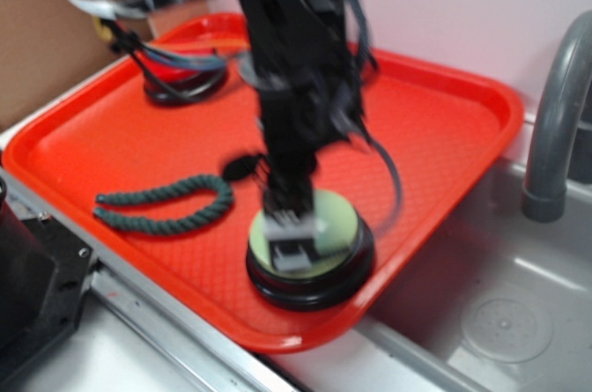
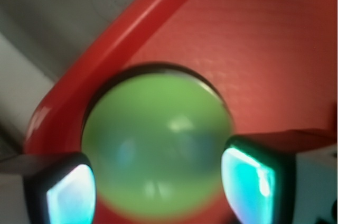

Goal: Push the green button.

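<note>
The green button is a pale-green dome on a black round base, standing near the front corner of the red tray. My gripper is right over the dome, its tip at or just above the surface; blur hides whether it touches. In the wrist view the green button fills the middle, and my gripper is open, one finger on each side of the dome with nothing held between them.
A smaller red button on a black base sits at the tray's far left corner. A dark green rope lies left of the green button. A steel sink and grey faucet are to the right.
</note>
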### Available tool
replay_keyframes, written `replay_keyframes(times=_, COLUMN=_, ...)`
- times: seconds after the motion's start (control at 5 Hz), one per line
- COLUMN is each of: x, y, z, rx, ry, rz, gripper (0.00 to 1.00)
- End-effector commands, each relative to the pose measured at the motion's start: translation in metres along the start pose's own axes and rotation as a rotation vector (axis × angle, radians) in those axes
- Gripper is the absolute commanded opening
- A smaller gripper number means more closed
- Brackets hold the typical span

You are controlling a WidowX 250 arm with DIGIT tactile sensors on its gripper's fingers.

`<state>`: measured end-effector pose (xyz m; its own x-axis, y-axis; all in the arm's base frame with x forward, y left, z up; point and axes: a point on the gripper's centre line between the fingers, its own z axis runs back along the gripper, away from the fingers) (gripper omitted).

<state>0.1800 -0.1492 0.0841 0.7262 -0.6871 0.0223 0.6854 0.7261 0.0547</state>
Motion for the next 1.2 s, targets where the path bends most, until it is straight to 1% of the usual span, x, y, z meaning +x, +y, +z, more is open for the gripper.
replay_keyframes(times=0.0, x=-0.010, y=0.017, z=0.073, rx=0.032, ry=-0.088, rz=0.086, gripper=1.00)
replay_keyframes(times=0.4, x=-0.016, y=0.019, z=0.091, rx=0.040, ry=-0.084, rz=0.112, gripper=1.00)
replay_keyframes(times=0.6, x=-0.016, y=0.019, z=0.083, rx=0.037, ry=-0.074, rz=0.120, gripper=1.00)
replay_keyframes(times=0.8, x=-0.016, y=0.016, z=0.051, rx=0.014, ry=-0.054, rz=0.137, gripper=1.00)
replay_keyframes(times=1.0, x=-0.007, y=0.003, z=0.010, rx=-0.042, ry=-0.045, rz=0.121, gripper=1.00)
